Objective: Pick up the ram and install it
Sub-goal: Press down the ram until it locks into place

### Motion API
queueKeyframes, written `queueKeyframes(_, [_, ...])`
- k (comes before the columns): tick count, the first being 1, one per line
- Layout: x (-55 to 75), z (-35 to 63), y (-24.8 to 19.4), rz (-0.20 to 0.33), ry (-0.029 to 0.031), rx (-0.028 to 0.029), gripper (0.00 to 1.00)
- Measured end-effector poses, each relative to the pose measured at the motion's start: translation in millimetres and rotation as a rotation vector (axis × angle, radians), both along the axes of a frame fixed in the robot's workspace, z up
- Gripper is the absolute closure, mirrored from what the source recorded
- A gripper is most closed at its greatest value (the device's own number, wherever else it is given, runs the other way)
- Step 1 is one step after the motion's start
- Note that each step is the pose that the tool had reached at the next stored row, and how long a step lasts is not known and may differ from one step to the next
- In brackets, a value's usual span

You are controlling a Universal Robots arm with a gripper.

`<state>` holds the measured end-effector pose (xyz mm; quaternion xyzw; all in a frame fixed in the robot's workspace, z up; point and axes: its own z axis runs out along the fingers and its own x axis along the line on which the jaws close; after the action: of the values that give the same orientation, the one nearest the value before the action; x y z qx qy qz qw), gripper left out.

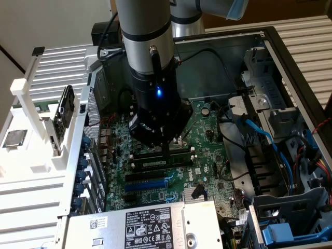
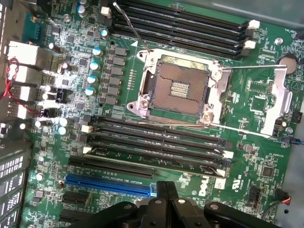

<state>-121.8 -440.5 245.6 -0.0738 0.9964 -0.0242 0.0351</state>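
Note that the ram lies in a black slot beside the processor socket; uneven downward force could leave one end unseated or stress the motherboard. The gripper points straight down above the stick, jaws clenched, grasping nothing.

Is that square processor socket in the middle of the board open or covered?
Open: the processor socket shows bare contacts, with its metal cover swung aside.
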Motion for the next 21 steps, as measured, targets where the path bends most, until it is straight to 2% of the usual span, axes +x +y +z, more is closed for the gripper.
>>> queueKeyframes(7, [0.0, 0.0, 0.0, -0.087, 0.0004, 0.0099, 0.90])
queueKeyframes(11, [-0.1, 0.0, 0.0, -0.141, 0.0010, 0.0201, 0.90])
queueKeyframes(14, [-0.1, 0.0, 0.0, -0.155, 0.0015, 0.0286, 0.90])
queueKeyframes(17, [-0.1, 0.0, 0.0, -0.157, 0.0016, 0.0307, 0.90])
queueKeyframes(21, [-0.1, 0.1, 0.0, -0.174, 0.0019, 0.0374, 0.90])
